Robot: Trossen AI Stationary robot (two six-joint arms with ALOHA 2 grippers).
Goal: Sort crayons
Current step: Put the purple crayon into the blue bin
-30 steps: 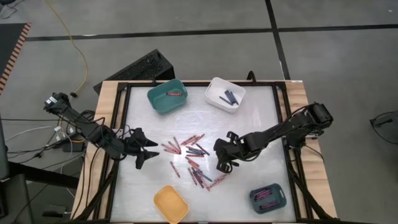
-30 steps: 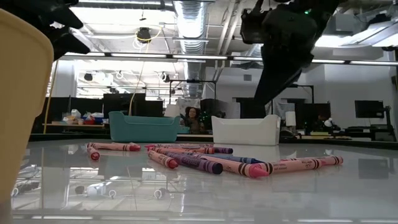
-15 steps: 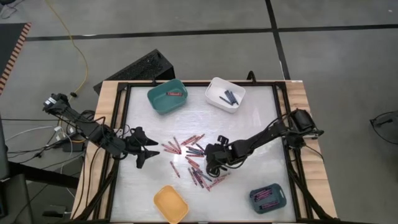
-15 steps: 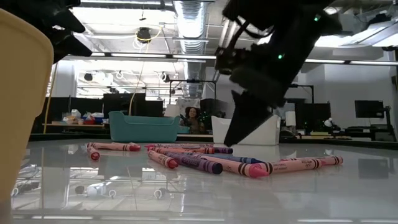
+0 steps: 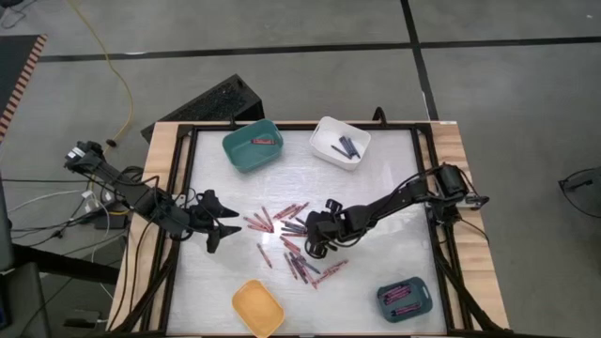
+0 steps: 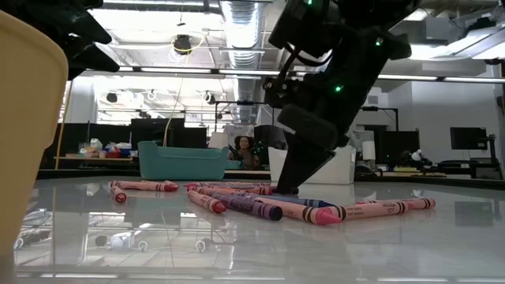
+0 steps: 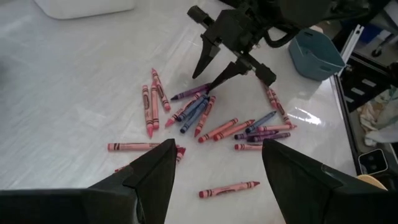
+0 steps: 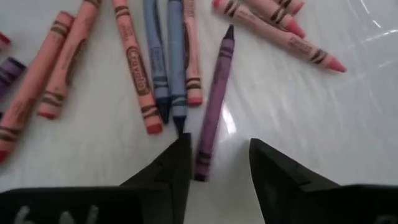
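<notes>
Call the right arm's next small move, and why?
Probably ease down and close on the purple crayon. The right end effector is open, low over the loose pile, and that crayon's near end lies between its fingertips. Nothing is held yet. The left end effector waits open beside the pile.

Colours I see on my table: crayons and bins.

The crayons [image 5: 293, 239] I am sorting are salmon-red, pink, blue and purple, each with a black-printed wrapper. One purple crayon [image 8: 212, 102] lies by two blue ones. I see a teal bin [image 5: 253, 145], a white bin [image 5: 340, 143], a yellow bin [image 5: 257, 307] and a slate-blue bin [image 5: 405, 298] on the glossy white table [image 5: 376, 188]; both arms are black.
</notes>
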